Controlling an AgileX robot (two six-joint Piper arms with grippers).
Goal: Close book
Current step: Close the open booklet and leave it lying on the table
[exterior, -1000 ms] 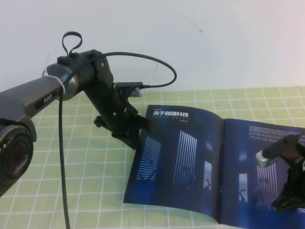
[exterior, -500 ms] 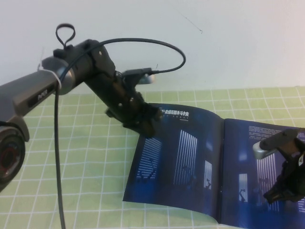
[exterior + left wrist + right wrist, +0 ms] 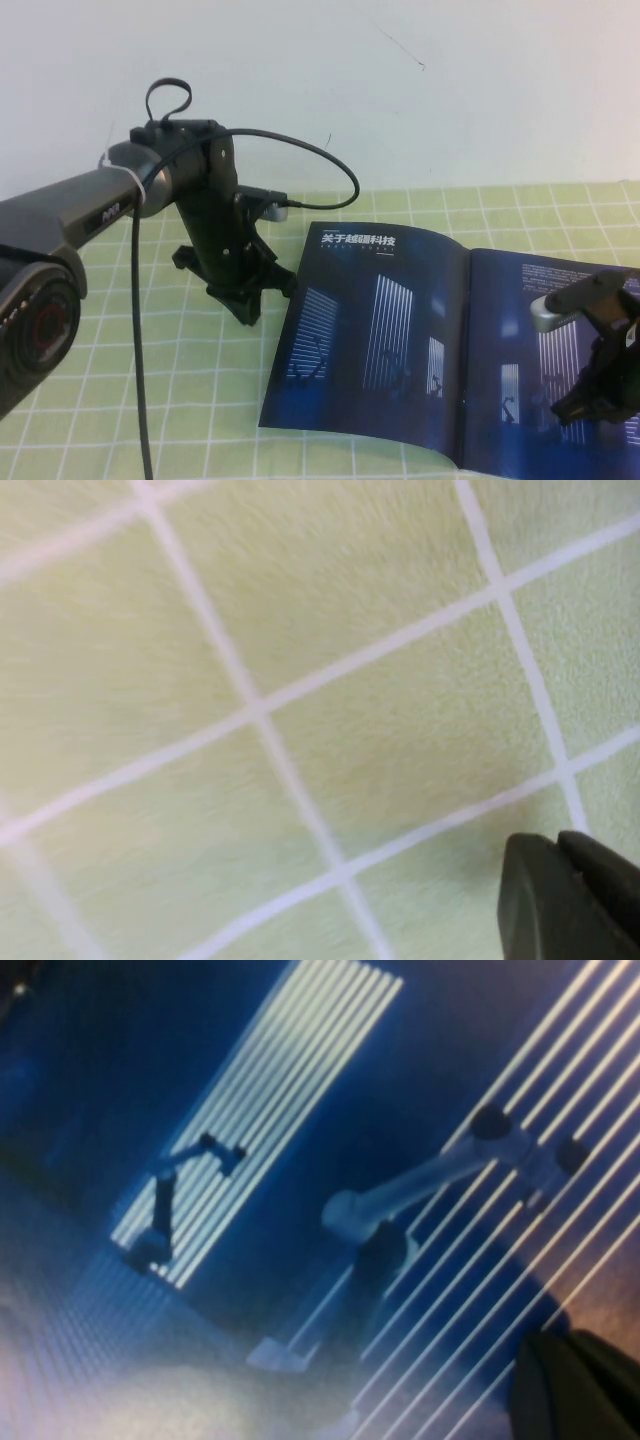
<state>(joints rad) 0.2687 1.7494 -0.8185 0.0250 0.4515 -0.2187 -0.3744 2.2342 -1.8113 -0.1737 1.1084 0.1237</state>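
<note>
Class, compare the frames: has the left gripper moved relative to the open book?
Yes. The left gripper has moved left, off the book to the cloth beside it; the right gripper hovers over the right page.

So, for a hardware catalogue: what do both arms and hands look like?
Left arm: grey tube, white lettering, white zip tie, looping black cable; black left hand hangs over the green cloth beside the book. Right hand, black with a silver-grey block, is over the book's right page.

One book [image 3: 380,330], two pincers [image 3: 243,305] [image 3: 585,405], one checked cloth [image 3: 150,380].
</note>
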